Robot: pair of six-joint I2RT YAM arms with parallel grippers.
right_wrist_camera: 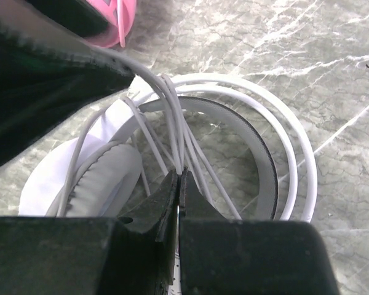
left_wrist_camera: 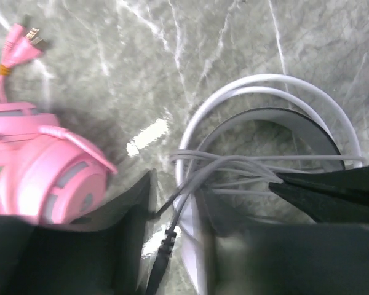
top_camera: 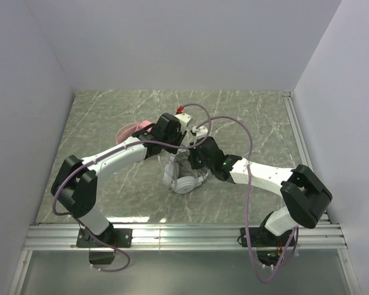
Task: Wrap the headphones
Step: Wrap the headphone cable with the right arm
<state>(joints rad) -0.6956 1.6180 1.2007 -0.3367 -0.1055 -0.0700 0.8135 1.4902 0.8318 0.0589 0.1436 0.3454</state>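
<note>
The white over-ear headset with grey cushions [right_wrist_camera: 98, 178] is lying on the grey marble-look tabletop [right_wrist_camera: 332, 49] right under both claws, with its white headband hoop [right_wrist_camera: 295, 147] just ahead of the right claw's tips. Its thin white cable [right_wrist_camera: 172, 117] crosses that hoop in several strands. The right claw [right_wrist_camera: 178, 179] is pinched tight on the bundle, and the strands fan out just past its tips. The left claw [left_wrist_camera: 212, 184] is standing partway open with nothing gripped. The strands and the black plug [left_wrist_camera: 163, 252] just run loose through the gap between its fingers. The all-pink headset [left_wrist_camera: 43, 166] sits just off the outer side of the left claw, its pink plug end [left_wrist_camera: 21, 40] further ahead.

My read is we're mid-wrap on the white one. I'd leave the right claw pinched as the anchor so the loops don't spring apart. Then I'd have the left claw grab the loose tail close to the plug and lead it round the bundle. Light tension only, because too much will drag the headset across the tabletop or yank strands out of the pinch. I'd also watch that the left claw's fingers don't hook the hoop.
</note>
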